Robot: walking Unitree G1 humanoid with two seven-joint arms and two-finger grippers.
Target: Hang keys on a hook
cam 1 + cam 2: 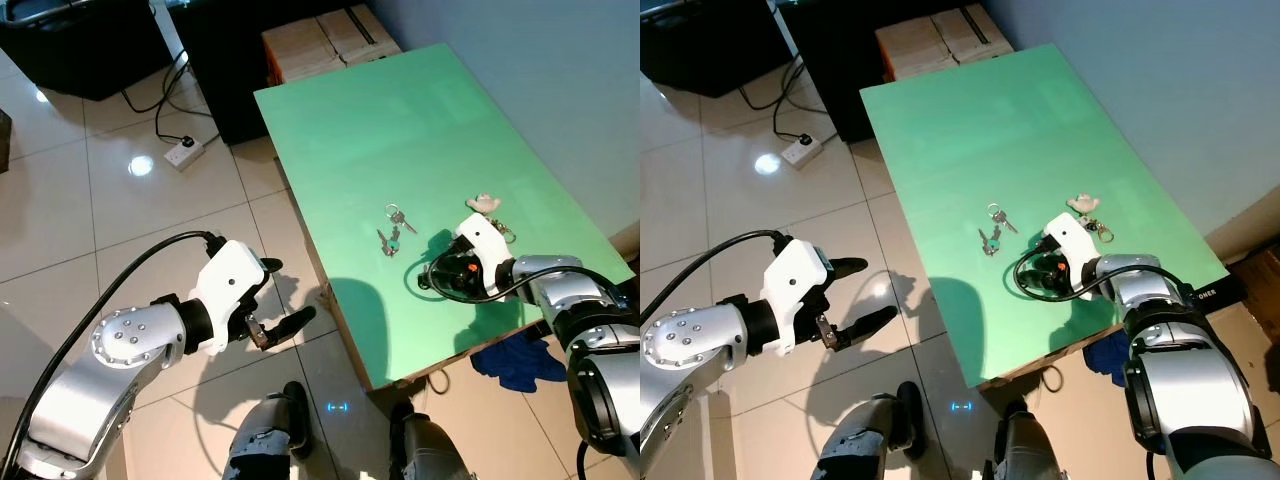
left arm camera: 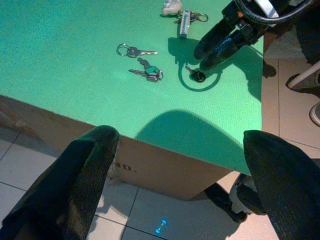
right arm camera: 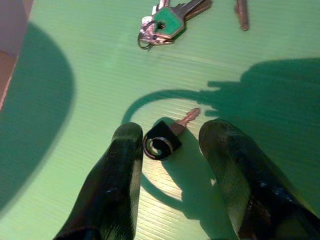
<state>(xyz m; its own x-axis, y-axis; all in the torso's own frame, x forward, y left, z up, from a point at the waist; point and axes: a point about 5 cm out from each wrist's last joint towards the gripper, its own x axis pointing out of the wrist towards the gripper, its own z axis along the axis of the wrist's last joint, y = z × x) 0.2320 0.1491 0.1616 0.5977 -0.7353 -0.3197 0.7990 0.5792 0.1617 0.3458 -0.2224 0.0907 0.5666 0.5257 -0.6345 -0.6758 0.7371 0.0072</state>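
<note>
- Left eye view shows the green bench running away from the robot, its near edge overhanging the tiled floor; the keys lie around the middle of its near half, within reach of the right arm, which is probably why that arm is the one at work.
- Left end effector hangs over the tiles off the bench's left edge, fingers spread and grasping nothing; it looks parked out of the way.
- Right end effector is low over the bench toward the near edge, its two fingers apart and straddling a black-headed key with a ring, so it looks set for a pinch; nothing is gripped yet.
- Green-tagged key bunch and a plain ringed key lie just beyond, toward the bench's middle, apart from the fingers.
- Another bunch with a pale fob sits close to the right edge.
- No hook can be made out anywhere, so where the keys must go is unclear.
- From the head views the black-headed key is hard to make out at the right fingertips, and whether the fingertips touch the bench cannot be told.
</note>
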